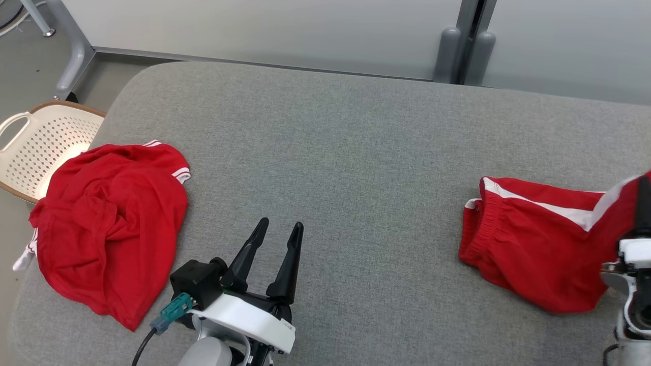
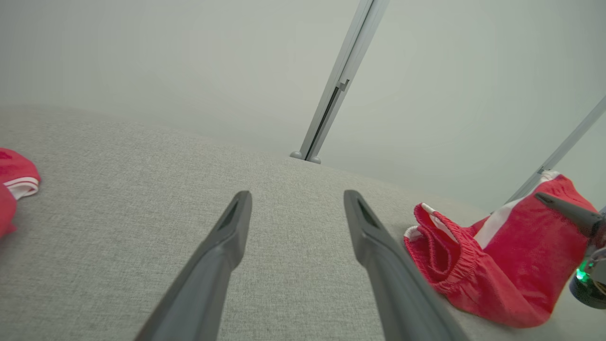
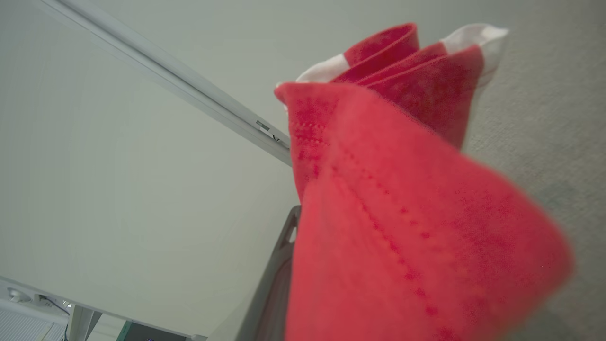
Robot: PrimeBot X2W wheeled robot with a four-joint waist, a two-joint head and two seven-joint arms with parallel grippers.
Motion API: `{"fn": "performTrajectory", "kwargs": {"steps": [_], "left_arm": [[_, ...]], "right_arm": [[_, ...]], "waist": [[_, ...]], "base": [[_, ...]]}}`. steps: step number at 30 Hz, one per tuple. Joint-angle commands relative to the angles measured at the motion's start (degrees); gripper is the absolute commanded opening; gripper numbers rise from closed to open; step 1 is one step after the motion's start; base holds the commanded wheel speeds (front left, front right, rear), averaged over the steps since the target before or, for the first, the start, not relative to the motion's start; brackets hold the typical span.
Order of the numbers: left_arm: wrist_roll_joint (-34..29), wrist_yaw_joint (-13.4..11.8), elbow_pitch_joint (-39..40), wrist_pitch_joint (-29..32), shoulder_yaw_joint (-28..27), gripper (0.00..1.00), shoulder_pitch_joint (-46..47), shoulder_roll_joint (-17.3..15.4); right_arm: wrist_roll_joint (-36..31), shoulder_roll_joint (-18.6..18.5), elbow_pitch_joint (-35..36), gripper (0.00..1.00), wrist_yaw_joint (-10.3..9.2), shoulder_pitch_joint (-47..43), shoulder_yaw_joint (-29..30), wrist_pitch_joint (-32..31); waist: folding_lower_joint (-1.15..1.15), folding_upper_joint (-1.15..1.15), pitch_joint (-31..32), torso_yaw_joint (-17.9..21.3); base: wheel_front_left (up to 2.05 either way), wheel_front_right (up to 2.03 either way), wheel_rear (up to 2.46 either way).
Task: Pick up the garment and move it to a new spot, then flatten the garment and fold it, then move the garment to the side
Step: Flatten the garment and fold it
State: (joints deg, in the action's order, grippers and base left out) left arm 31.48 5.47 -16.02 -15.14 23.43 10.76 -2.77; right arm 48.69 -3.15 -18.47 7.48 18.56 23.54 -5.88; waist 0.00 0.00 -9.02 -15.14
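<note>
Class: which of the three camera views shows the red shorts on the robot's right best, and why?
The head view: the red shorts are seen from above on the grey surface, waistband and stripe clear, one end cut off. The left wrist view shows them sidelong at its edge; the right wrist view, blurred close-up folds.

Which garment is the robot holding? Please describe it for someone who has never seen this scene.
On the grey cushion, look to the robot's right side. The shorts lie there, one end lifted by the right end effector. Unlike the crumpled shirt on the left, they show a gathered waistband and a long white stripe.
</note>
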Motion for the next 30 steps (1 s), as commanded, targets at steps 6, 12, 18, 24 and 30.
{"fn": "performTrajectory", "kwargs": {"steps": [6,12,18,24,30], "left_arm": [[-0.7,0.1,-1.1,0.0,-0.4,1.00,-1.1,-0.3],[-0.5,-0.1,-1.2,0.0,-0.3,1.00,-1.9,-0.2],[-0.2,-0.4,-1.0,0.0,0.0,1.00,-2.0,-0.2],[0.2,-0.6,-0.9,0.0,0.0,1.00,-2.4,-0.2],[0.4,-0.6,-0.7,0.0,-0.2,1.00,-2.3,-0.2]], "right_arm": [[3.6,-1.0,4.8,0.00,0.03,-5.7,-16.6,0.0],[1.4,-3.9,2.2,0.00,0.03,-7.7,-26.6,2.6],[-0.9,-6.2,-1.4,1.00,0.03,-5.9,-34.6,6.0],[1.0,-8.4,-4.6,1.00,0.02,-6.0,-41.0,6.2],[2.6,-8.9,-10.2,1.00,0.02,-4.8,-44.7,3.4]], "waist": [[0.00,0.00,1.9,-1.1],[0.00,0.00,2.8,-2.0],[0.00,0.00,2.9,-3.2],[0.00,0.00,2.9,-4.0],[0.00,0.00,2.6,-4.0]], "base": [[0.00,0.00,0.00],[0.00,0.00,0.00],[0.00,0.00,0.00],[0.00,0.00,0.00],[0.00,0.00,0.00]]}}
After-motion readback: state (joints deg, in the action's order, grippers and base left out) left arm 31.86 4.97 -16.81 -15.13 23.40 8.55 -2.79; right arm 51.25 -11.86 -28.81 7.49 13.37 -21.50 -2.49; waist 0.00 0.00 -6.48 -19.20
